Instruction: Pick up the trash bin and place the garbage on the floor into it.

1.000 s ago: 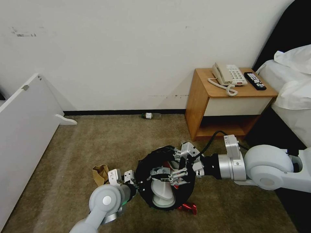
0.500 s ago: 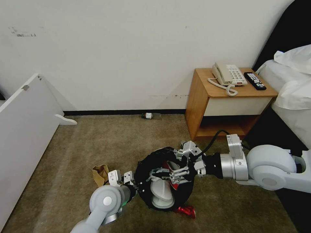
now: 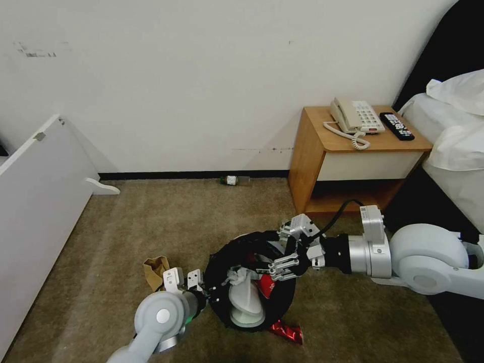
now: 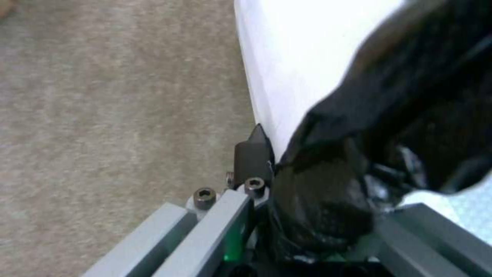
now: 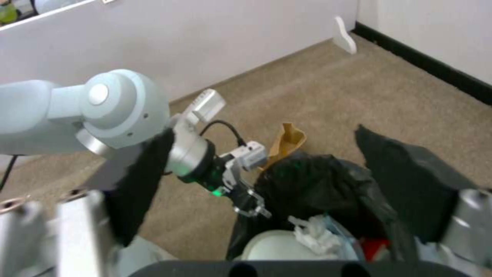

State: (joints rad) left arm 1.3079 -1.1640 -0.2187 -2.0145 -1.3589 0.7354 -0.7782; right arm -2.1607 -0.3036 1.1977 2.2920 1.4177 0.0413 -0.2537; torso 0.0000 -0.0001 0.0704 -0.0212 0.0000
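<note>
The trash bin [image 3: 222,267], white with a black bag over its rim, is tilted above the floor [image 3: 151,227]. My left gripper [image 3: 209,292] is shut on its rim; the left wrist view shows the fingers clamping the black bag [image 4: 389,134] against the white wall [image 4: 287,57]. My right gripper [image 3: 280,268] hovers open over the bin's mouth. Inside lie a white slipper [image 3: 244,302], a tissue [image 5: 318,234] and a red piece [image 3: 264,288]. Garbage on the carpet: a crushed red can [image 3: 286,333], a brown paper bag [image 3: 156,272], and a green-labelled bottle [image 3: 234,180].
A wooden nightstand [image 3: 312,166] with a phone and a remote stands at the right by the bed [image 3: 454,151]. A white panel [image 3: 40,201] leans along the left. Open carpet lies between the bin and the wall.
My right arm has drawn back to the right. The red piece near its fingers now lies lower inside the bin. The bin and left gripper have shifted slightly left and down.
</note>
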